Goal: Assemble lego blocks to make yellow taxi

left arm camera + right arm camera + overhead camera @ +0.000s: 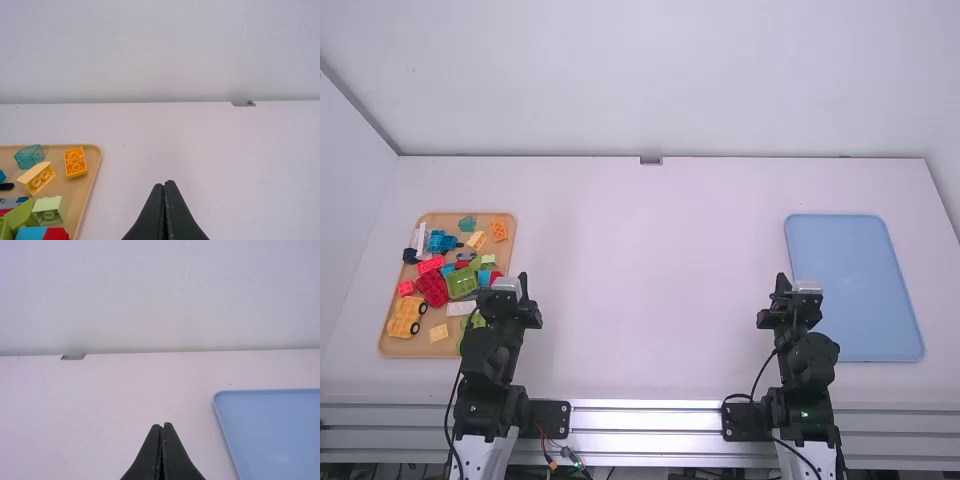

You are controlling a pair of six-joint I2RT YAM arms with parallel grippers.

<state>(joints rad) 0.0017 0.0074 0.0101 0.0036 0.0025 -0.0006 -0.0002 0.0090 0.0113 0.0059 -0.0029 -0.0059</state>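
The left gripper [523, 277] was closed, its two fingers drawn together at the tips with nothing held between them, and it stood just beside the right-hand edge of a wooden tray [388, 346] on the left of the white table [650, 300]. The right gripper [782, 277] was closed too, fingertips together and empty, near the left edge of a blue tray [850, 290] that lay on the right of the table with no blocks on it. The task's lego blocks lay loosely in the wooden tray. A yellow piece with black wheels [406, 316] lay towards its near left corner, and a small flat yellow block [439, 333] lay to the right of that. A white block [461, 308] was farther up, close to a large green block [462, 282] and a large red block [432, 288]. At the far end were an orange block [498, 230], a pale yellow block [477, 240], a clear teal block [468, 224] and a blue block [442, 241]. The left wrist view showed the hollow underside of the orange block, and the pale yellow one lay tilted between it and the blue, with round tubes showing inside
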